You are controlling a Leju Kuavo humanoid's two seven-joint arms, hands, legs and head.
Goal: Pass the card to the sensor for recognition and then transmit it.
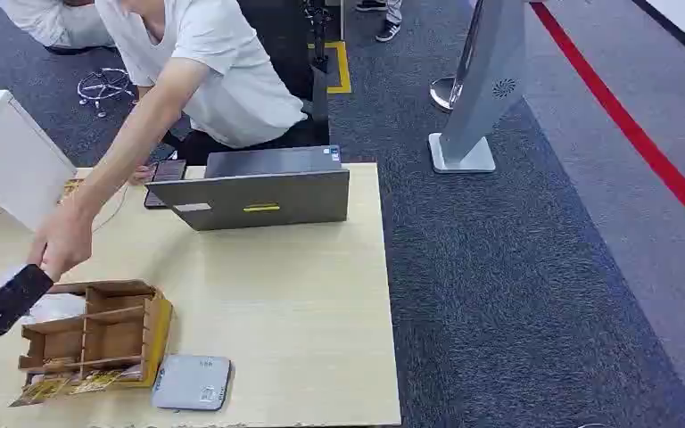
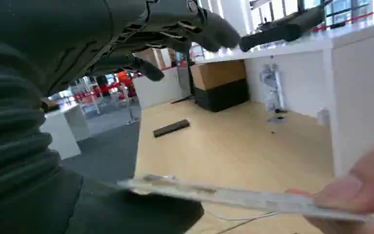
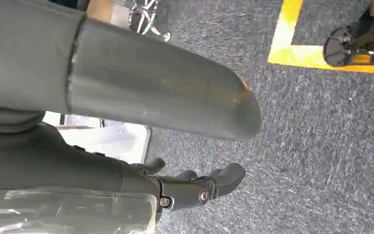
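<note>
In the left wrist view a thin pale card (image 2: 224, 195) lies edge-on just above my thick thumb. A person's fingers (image 2: 360, 195) pinch its far end. My left hand (image 2: 175, 29) has its dark fingers spread well above the card and does not grip it. In the head view my left hand (image 1: 4, 308) comes in at the table's left edge, with the person's hand (image 1: 62, 241) right beside it. The grey flat sensor (image 1: 192, 382) lies near the table's front edge. My right hand (image 3: 195, 187) hangs over the carpet, fingers loosely bent, holding nothing.
A wooden compartment box (image 1: 98, 334) with yellow cards at its front stands left of the sensor. A grey laptop (image 1: 268, 192) and a dark phone (image 1: 165, 174) sit at the table's far side. The person leans over the table from behind. A white cabinet (image 1: 4, 156) stands far left.
</note>
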